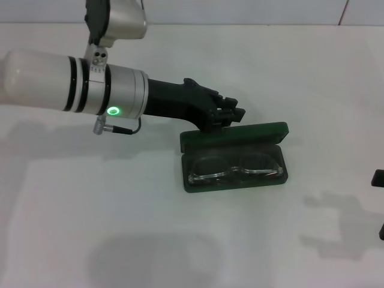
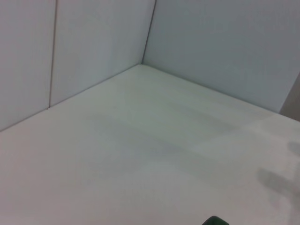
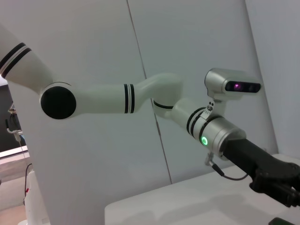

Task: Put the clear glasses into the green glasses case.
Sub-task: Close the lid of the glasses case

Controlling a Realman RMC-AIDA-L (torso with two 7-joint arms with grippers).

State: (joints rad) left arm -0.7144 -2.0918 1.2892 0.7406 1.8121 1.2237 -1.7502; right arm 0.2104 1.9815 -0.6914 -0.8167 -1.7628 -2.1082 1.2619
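The green glasses case [image 1: 235,185] lies open in the middle of the white table, its lid [image 1: 252,133] raised along the far side. The clear glasses [image 1: 235,168] rest inside its tray, lenses facing up. My left gripper [image 1: 231,113] reaches in from the left and hovers at the far edge of the lid, close to or touching it. A corner of the case [image 2: 214,221] shows in the left wrist view. In the right wrist view the left gripper [image 3: 280,188] appears above a sliver of the case [image 3: 284,221]. My right gripper [image 1: 378,178] sits at the right edge, far from the case.
The white table [image 1: 120,210] stretches around the case with nothing else on it. Pale wall panels [image 2: 93,42] close off the far side and corner.
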